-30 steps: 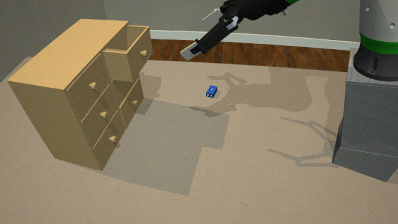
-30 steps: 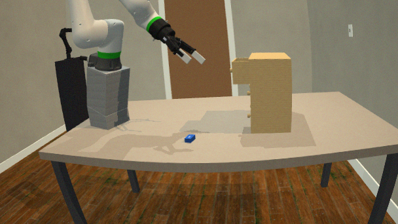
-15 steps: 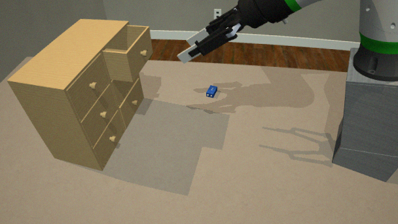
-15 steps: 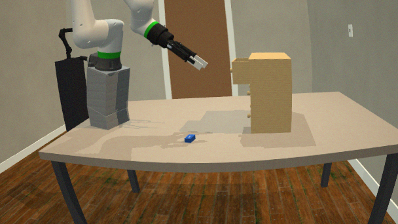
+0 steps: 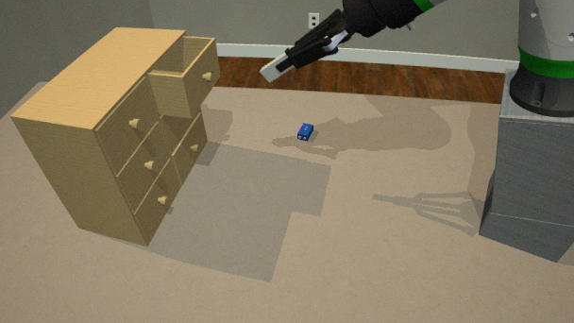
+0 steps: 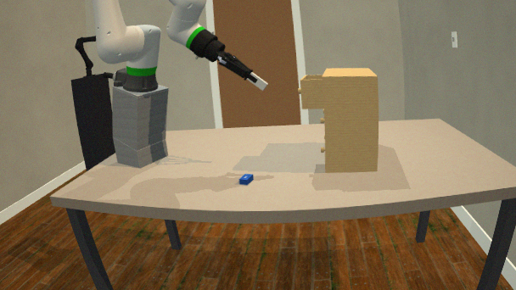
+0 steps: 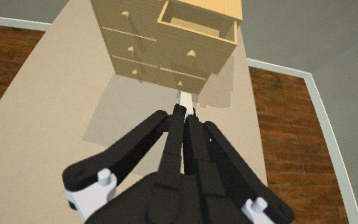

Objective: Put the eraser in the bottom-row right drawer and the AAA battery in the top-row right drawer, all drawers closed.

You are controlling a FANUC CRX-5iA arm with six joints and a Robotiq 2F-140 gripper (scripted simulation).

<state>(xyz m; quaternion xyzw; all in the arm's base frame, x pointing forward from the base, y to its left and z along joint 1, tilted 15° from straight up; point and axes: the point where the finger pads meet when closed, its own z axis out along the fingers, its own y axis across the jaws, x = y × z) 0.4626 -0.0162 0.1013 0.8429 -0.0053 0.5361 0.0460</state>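
The small wooden chest (image 5: 61, 167) (image 6: 351, 129) (image 7: 225, 9) stands upright. Its top right drawer (image 5: 200, 89) (image 6: 313, 95) (image 7: 215, 56) is pulled well out and level; nothing shows in the visible part of its inside. The bottom right drawer (image 5: 188, 160) (image 7: 169, 75) is in. The left column's drawers are in; the middle right front is mostly hidden in the top view. My gripper (image 5: 274, 68) (image 6: 260, 82) (image 7: 183, 100) is shut with pale fingertips together and nothing between them, in the air in front of the chest. I see neither the eraser nor the AAA battery.
A blue block-shaped battery (image 5: 305, 131) (image 6: 246, 179) lies on the table (image 5: 378, 266) (image 6: 441, 154) in front of the chest, beyond its right side. The arm's grey pedestal (image 5: 533, 177) (image 6: 136, 125) stands opposite the drawer fronts.
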